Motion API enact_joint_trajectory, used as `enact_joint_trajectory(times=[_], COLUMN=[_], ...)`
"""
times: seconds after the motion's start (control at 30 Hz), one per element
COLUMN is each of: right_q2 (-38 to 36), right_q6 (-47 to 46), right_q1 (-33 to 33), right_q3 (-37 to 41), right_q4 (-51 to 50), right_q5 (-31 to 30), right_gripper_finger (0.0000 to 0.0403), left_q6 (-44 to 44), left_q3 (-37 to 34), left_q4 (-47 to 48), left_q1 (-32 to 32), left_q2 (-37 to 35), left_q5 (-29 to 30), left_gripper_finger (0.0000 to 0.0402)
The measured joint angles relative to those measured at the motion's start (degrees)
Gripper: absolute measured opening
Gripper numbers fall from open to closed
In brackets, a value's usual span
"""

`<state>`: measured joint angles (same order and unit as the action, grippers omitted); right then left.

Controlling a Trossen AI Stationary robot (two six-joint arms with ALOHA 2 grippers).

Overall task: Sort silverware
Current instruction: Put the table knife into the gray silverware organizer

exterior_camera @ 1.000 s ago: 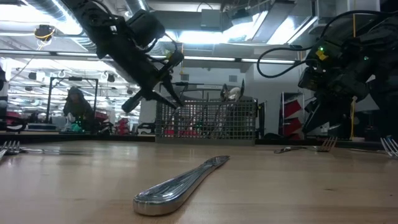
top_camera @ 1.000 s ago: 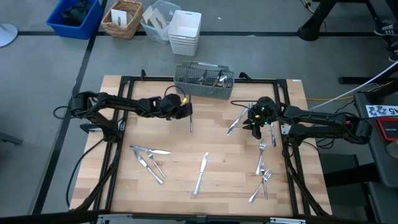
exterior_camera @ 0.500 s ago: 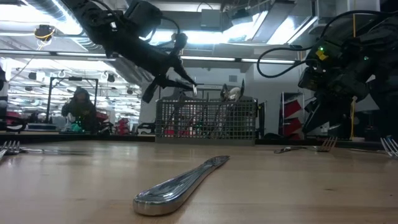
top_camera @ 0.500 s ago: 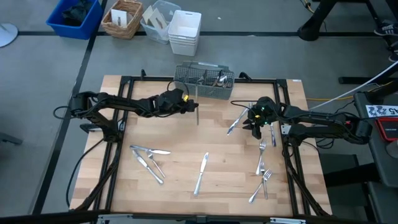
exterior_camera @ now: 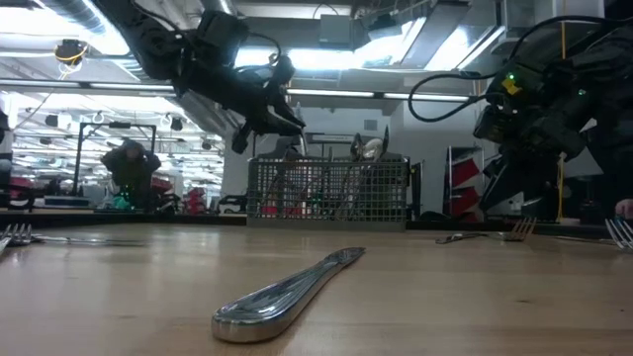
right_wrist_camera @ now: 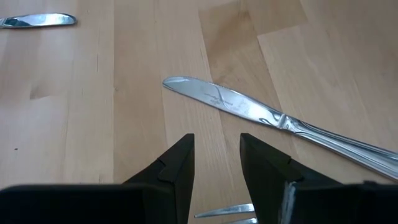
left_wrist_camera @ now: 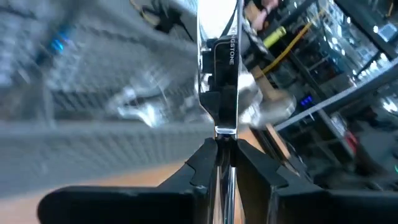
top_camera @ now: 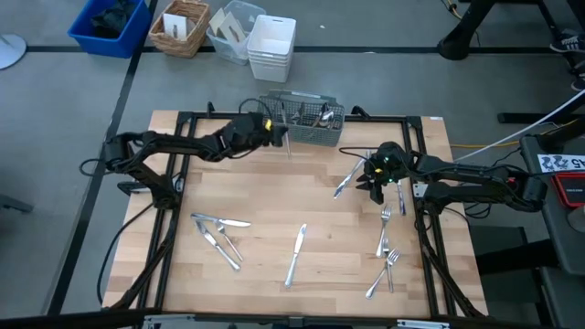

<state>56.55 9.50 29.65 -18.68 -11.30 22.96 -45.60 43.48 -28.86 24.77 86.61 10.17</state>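
High view: the left gripper (top_camera: 277, 135) reaches to the near edge of the wire caddy (top_camera: 302, 119) at the back of the wooden table (top_camera: 256, 196), pinching a knife (top_camera: 287, 140) that hangs just in front of the basket; the right gripper (top_camera: 373, 181) hovers over loose silverware (top_camera: 385, 239) on the right side; more pieces lie at front left (top_camera: 218, 234) and one knife at front centre (top_camera: 295, 254).

Low view: the left gripper (exterior_camera: 287, 127) is raised above the caddy's (exterior_camera: 326, 190) left end; a knife (exterior_camera: 287, 293) lies in the foreground.

Left wrist view: the fingers (left_wrist_camera: 200, 167) are clamped narrowly on the knife's shiny handle (left_wrist_camera: 219, 62), with the mesh caddy (left_wrist_camera: 93, 130) blurred behind.

Right wrist view: the fingers (right_wrist_camera: 177, 165) stand apart, holding nothing, just above the table near a knife (right_wrist_camera: 249, 112).
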Motion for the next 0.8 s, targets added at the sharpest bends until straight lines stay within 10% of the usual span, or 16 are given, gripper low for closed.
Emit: enact_joint_trajectory(times=[0.8], right_q2=[0.02], right_q6=[1.45], right_q1=[0.00], right_q3=[0.00], right_q4=[0.91], right_q5=[-1.49], right_gripper_finger=[0.0131], left_q6=[24.39], left_q3=[-0.02], left_q4=[-0.19], left_q1=[15.34], left_q2=[-4.16], left_q5=[3.72], left_gripper_finger=[0.0043])
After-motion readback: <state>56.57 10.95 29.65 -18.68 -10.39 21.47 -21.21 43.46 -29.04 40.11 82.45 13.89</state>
